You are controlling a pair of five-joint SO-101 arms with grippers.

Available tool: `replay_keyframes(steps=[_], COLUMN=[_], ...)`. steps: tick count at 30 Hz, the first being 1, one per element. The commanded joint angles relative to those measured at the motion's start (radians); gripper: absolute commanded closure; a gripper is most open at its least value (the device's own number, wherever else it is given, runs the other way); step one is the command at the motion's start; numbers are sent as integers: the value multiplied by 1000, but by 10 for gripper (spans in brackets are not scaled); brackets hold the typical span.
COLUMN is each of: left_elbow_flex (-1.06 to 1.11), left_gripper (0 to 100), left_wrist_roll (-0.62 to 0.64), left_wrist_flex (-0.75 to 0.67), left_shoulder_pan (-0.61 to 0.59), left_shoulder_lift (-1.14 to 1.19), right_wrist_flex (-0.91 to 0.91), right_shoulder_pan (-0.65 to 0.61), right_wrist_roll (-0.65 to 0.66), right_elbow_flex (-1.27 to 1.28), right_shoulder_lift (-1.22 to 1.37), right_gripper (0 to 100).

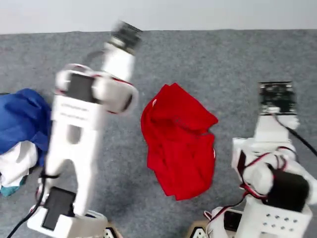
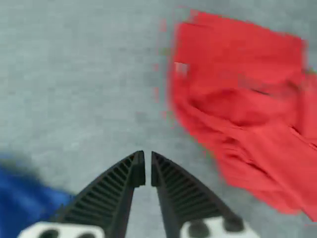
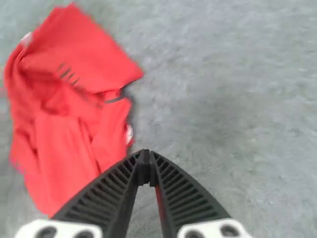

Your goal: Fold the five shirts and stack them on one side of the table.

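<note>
A crumpled red shirt (image 1: pixel 178 141) lies in the middle of the grey table between the two arms. It also shows as the red shirt (image 2: pixel 247 104) beside my left gripper and the red shirt (image 3: pixel 69 114) beside my right gripper. At the left edge sits a pile with a blue shirt (image 1: pixel 22 119) on a white one (image 1: pixel 17 161). My left gripper (image 2: pixel 147 171) hangs over bare table between the pile and the red shirt, shut and holding nothing. My right gripper (image 3: pixel 146 171) is shut and holds nothing, just off the red shirt's right side.
The left arm (image 1: pixel 84 124) rises tall between the pile and the red shirt. The right arm (image 1: pixel 275 163) stands folded at the right. Grey table (image 1: pixel 223 59) stretches free behind the shirt and to its right.
</note>
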Motion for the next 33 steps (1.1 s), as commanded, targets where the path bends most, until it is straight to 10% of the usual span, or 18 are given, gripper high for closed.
replay_keyframes(steps=[1, 15, 29, 33], left_elbow_flex=[119, 568, 555, 498], left_gripper=[985, 776, 783, 926], left_wrist_roll=[3, -66, -71, -71], left_wrist_flex=[-104, -459, -514, -512], left_shoulder_pan=[129, 288, 295, 290], left_shoulder_lift=[-26, -25, 307, 344], right_wrist_flex=[36, 71, 71, 71], right_shoulder_pan=[117, 328, 326, 326], right_wrist_roll=[-2, -2, 0, 0], right_elbow_flex=[-104, -144, -138, -138], right_shoulder_lift=[5, 5, 5, 5], right_gripper=[990, 990, 990, 990])
